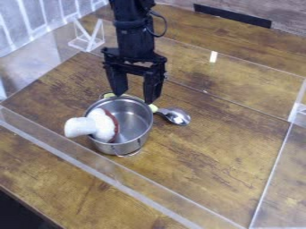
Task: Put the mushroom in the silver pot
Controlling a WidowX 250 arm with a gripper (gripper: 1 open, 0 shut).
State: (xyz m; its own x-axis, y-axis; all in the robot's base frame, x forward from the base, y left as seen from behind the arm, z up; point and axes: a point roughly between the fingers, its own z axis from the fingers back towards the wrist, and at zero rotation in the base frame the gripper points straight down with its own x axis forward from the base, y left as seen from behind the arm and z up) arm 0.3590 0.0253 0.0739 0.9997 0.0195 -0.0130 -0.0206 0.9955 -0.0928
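Observation:
The silver pot (129, 128) stands on the wooden table near the front left. The mushroom (93, 124) lies tilted across the pot's left rim: its reddish-brown cap rests inside the pot and its fat white stem sticks out over the left side, down toward the table. My gripper (134, 89) hangs just above and behind the pot, open, with nothing between its two dark fingers. It touches neither the pot nor the mushroom.
A small silver spoon-like object (176, 116) lies right of the pot. The spoon's yellow-green handle peeks out behind the pot, under the gripper. A clear acrylic wall (143, 188) borders the table, and a clear stand (86, 36) sits at the back left.

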